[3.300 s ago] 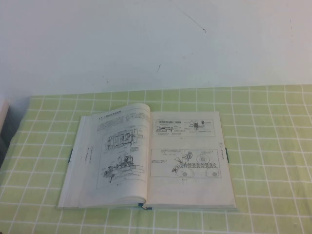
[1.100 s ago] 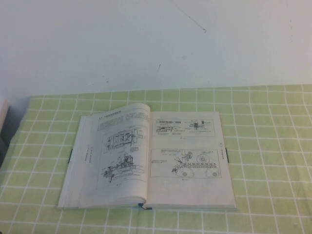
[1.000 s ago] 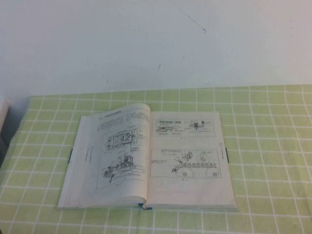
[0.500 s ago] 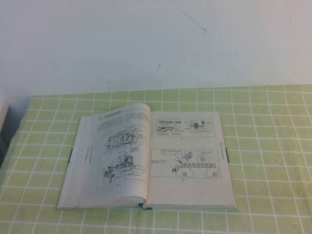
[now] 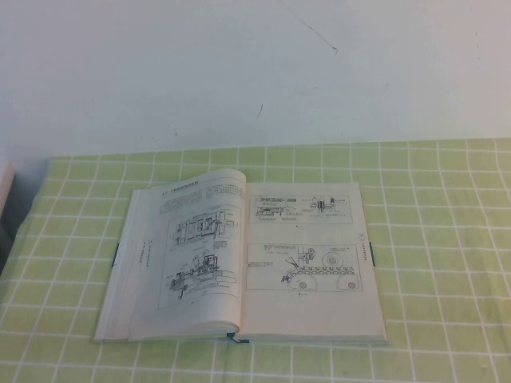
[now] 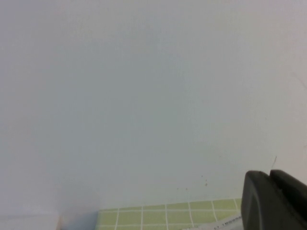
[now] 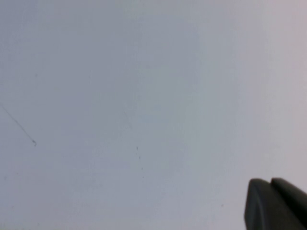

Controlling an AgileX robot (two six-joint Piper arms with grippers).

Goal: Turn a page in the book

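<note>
The book (image 5: 239, 259) lies open and flat on the green checked tablecloth (image 5: 439, 239), with a dark teal cover edge at its near spine. Its right-hand page (image 5: 307, 255) shows two wide mechanical line diagrams. The left-hand page (image 5: 200, 243) shows drawings under text and bows up slightly near the spine. Neither gripper shows in the high view. My left gripper (image 6: 269, 176) is shut and empty, held up facing the wall, with a strip of cloth and the book's far edge (image 6: 225, 221) below it. My right gripper (image 7: 271, 182) is shut and empty, with only wall in view.
A white wall (image 5: 255, 72) rises behind the table's far edge. A pale object (image 5: 4, 185) with a dark shape under it sits at the left edge of the high view. Bare cloth surrounds the book on all sides.
</note>
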